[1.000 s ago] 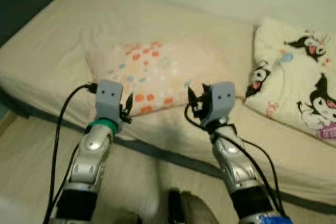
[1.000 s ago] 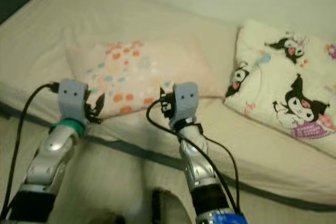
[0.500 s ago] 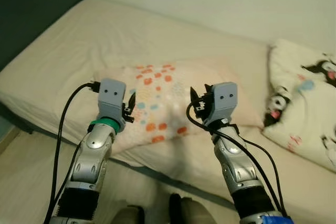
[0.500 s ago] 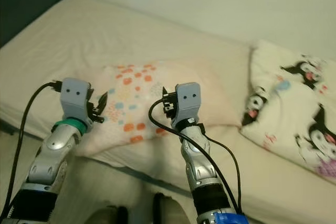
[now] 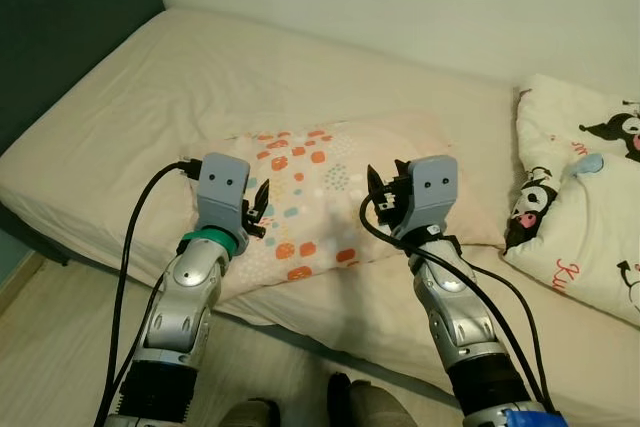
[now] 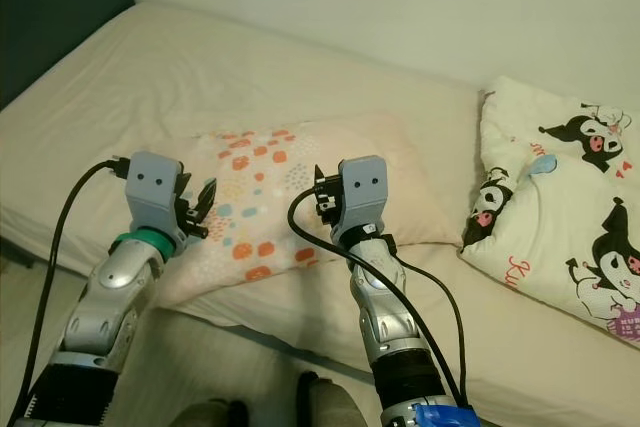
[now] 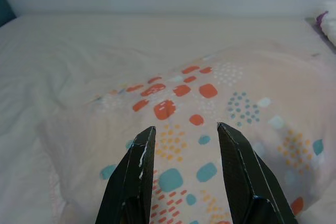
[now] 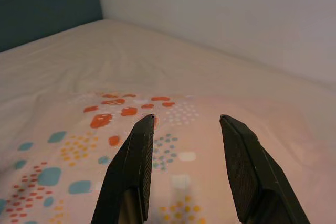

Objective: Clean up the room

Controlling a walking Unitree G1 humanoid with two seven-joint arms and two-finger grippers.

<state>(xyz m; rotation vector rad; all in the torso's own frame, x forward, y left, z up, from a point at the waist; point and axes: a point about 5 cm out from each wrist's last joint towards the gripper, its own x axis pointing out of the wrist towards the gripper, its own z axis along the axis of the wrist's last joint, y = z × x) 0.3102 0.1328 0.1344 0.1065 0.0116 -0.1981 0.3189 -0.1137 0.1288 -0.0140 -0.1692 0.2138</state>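
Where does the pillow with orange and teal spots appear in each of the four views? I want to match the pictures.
Left eye view: spotted pillow at centre, on the bed, behind both grippers.
Right eye view: centre-left.
Left wrist view: beyond the open black fingers, lower middle.
Right wrist view: under the open fingers, lower half.
Shared landmark: the cluster of orange patches.

Little can be read here. At the right edge of the frame, the cream cartoon-character printed blanket (image 6: 560, 197) carries pink cursive lettering near its lower edge; it seems to begin with "Ku", but the rest is too small and blurred to make out. No other text, label, brand or number is legible.
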